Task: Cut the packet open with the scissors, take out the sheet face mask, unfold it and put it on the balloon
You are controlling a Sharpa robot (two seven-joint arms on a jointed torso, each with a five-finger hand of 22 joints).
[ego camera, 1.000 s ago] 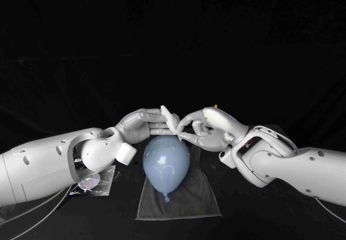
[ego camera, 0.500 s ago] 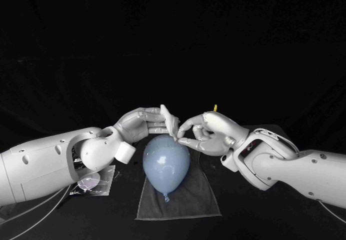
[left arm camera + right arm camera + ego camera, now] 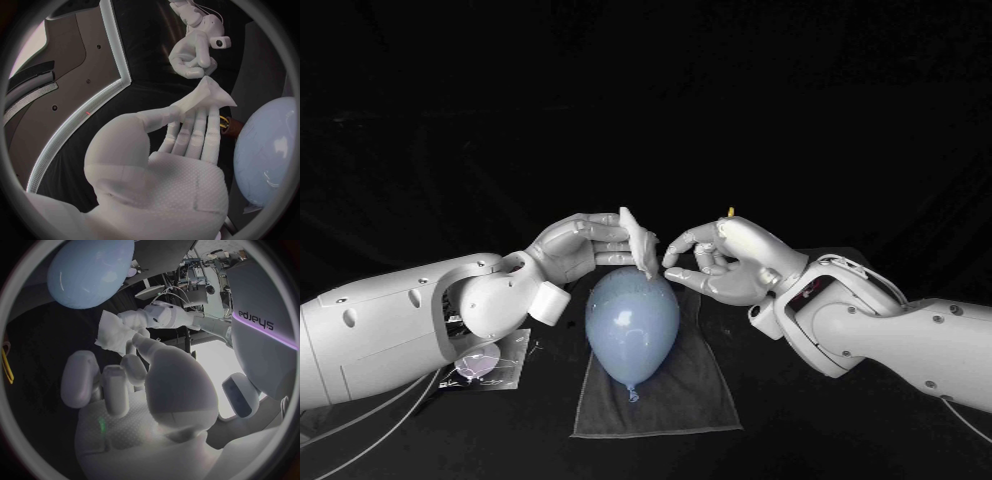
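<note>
A pale blue balloon lies on a grey cloth. Just above its far end my left hand pinches the folded white sheet mask and holds it upright. My right hand is beside the mask's lower edge, thumb and fingers curled together. The head view shows a narrow dark gap between those fingertips and the mask. The cut clear packet lies on the table under my left forearm.
A small yellow object pokes up behind my right hand, mostly hidden. The cloth runs from under the balloon toward the table's near edge.
My right hand had its fingertips on the mask's lower edge; it has drawn a little to the right and off it. The left hand, mask and balloon have stayed put.
</note>
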